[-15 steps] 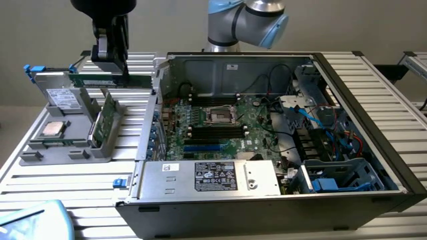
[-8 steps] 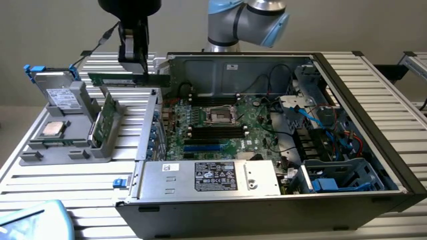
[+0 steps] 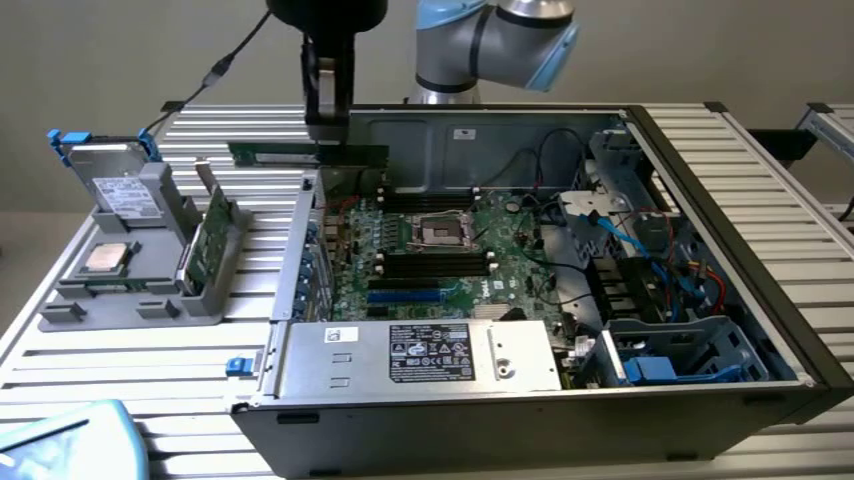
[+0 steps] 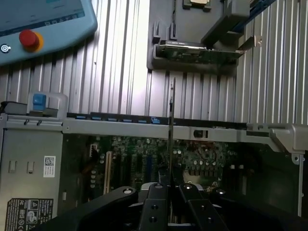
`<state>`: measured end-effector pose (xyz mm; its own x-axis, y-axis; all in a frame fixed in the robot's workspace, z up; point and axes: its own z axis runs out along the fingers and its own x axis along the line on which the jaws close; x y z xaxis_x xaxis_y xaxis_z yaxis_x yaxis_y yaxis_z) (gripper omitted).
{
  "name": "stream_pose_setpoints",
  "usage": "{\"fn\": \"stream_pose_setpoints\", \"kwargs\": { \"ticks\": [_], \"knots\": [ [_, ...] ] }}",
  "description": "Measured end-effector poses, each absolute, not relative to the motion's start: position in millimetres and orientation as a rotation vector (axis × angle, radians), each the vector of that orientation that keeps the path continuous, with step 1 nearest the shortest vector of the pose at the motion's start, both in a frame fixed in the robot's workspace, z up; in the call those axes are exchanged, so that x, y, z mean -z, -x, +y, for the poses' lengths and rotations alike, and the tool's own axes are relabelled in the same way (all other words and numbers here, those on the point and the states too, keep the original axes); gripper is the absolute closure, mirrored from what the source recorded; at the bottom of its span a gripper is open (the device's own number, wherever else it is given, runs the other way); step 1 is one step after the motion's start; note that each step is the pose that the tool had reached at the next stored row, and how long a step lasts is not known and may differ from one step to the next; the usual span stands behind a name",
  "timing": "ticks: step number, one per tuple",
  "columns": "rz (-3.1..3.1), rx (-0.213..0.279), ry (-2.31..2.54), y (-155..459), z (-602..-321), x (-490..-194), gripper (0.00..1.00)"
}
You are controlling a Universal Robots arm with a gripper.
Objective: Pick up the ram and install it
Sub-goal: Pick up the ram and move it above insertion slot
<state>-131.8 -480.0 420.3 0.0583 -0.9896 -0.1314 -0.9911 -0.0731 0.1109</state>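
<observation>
Quick progress check: the pick-up half can be counted as done. The install half isn't started, going by what's visible.

To the exterior view's left of the fingers, a grey plastic parts holder sits on the ribbed metal table. A taller green circuit card is stood upright in it. It's well apart from the fingers and isn't being touched.

Next comes the black two-finger gripper. Its fingers are pinched on the ram, a long, thin dark-green circuit stick, gripped roughly around the middle of its length. The stick is held level just beneath the fingertips, clear in the air over the back corner of the case wall. In the wrist view it's seen edge-on, a thin dark line running straight out from between the closed fingers of the gripper.

Lower down, to the exterior view's right of the fingers, the open black computer case is laid on its side. The green motherboard and its long black memory slots are exposed. The ram is well apart from those slots, so nothing is seated. Lining up, lowering and pressing home are judged to be what's left.

As for looks, the stick appears straight and flat. Chips and label can't really be made out.
</observation>
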Motion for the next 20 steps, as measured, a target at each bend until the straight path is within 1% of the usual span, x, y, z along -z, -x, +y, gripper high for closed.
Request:
{"fn": "stream_pose_setpoints", "kwargs": {
  "ticks": [14,20],
  "knots": [
    [2.111,-0.305,2.260,68.1,-482.7,-422.6,0.87],
    [2.108,-0.309,2.258,40.5,-483.3,-420.9,0.87]
  ]
}}
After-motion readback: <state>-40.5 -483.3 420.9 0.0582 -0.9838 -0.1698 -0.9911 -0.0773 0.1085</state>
